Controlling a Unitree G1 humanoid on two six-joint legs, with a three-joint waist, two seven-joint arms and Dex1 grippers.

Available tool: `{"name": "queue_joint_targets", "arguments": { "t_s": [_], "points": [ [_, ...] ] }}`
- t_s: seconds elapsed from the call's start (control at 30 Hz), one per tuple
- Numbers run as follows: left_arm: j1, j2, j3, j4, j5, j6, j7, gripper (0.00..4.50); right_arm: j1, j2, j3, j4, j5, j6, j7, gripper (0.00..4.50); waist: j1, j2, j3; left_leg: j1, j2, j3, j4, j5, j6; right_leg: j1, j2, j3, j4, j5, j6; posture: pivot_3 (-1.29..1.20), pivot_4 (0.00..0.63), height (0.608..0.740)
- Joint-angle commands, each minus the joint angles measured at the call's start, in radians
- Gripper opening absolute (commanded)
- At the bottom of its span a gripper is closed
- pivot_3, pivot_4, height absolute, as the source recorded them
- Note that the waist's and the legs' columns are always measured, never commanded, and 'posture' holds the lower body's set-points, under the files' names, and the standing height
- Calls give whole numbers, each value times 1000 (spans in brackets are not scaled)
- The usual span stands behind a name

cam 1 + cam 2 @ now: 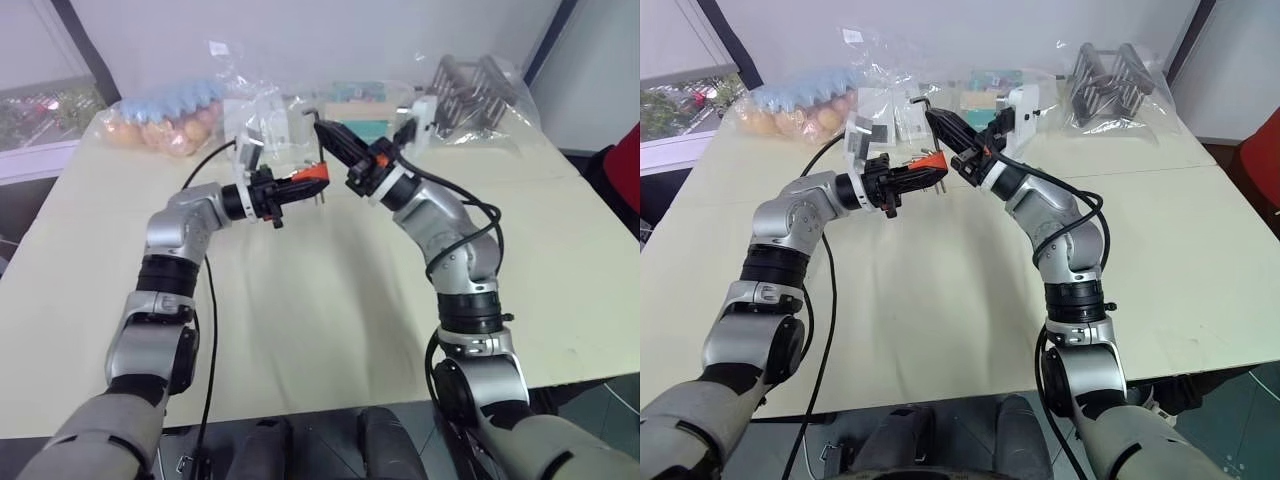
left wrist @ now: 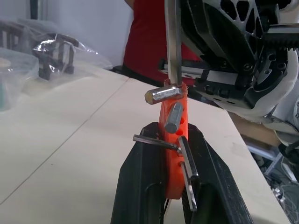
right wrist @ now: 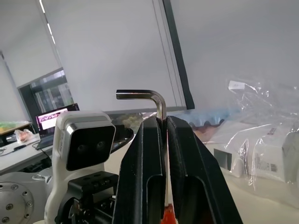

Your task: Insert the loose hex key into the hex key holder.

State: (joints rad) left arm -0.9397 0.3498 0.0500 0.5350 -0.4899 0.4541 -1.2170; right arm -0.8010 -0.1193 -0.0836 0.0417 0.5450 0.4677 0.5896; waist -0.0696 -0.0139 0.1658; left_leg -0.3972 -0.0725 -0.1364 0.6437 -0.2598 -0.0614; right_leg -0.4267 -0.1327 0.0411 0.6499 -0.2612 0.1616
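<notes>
Here, loose hex key touching hex key holder top

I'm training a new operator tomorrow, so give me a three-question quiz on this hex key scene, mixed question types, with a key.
1. True or false: the left tool is shut on the hex key holder.
2. Multiple choice: the loose hex key is
A. lying on the table
B. clamped in the right tool, its bent end sticking out past the fingertips
C. lying inside a plastic bag
3. Fill the blank: in the left wrist view, the loose key's straight leg meets the holder at its ____ end, the one away from the fingers.

Key: 1 true; 2 B; 3 far
</notes>
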Motion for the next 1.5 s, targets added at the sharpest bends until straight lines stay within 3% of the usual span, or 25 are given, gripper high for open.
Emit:
{"name": "queue_joint_targets", "arguments": {
  "t_s": [0.03,0.87,0.97,1.17,1.2,1.5],
  "points": [
    [-49,18,44,-28,-24,-29,-8,0,15,-22,23,-10,-13,-2,20,25,0,0,0,0,0,0,0,0,0,0,0,0,0,0,0,0,150,740],
    [-72,32,55,-26,-5,-26,-43,0,40,-80,47,14,-32,-16,46,25,0,0,0,0,0,1,0,0,0,0,0,0,0,0,0,0,150,740],
    [-65,35,49,-27,2,-32,-46,0,39,-81,41,17,-27,-12,47,1062,1,0,0,0,0,1,0,0,0,0,0,0,0,0,0,0,150,740],
    [-44,39,32,-34,10,-36,-56,0,16,-81,0,23,-10,9,7,4167,1,0,0,0,0,1,0,0,0,0,0,0,0,0,0,0,150,740],
    [-38,39,26,-38,14,-37,-59,0,11,-84,-8,25,-9,9,1,4462,1,0,0,0,0,1,0,0,0,0,0,0,0,0,0,0,150,740],
    [25,50,-34,-45,76,-102,-73,0,42,-167,-47,-65,68,79,50,4462,3,0,0,0,0,1,0,0,0,0,0,0,0,0,0,0,150,740]
  ]
}}
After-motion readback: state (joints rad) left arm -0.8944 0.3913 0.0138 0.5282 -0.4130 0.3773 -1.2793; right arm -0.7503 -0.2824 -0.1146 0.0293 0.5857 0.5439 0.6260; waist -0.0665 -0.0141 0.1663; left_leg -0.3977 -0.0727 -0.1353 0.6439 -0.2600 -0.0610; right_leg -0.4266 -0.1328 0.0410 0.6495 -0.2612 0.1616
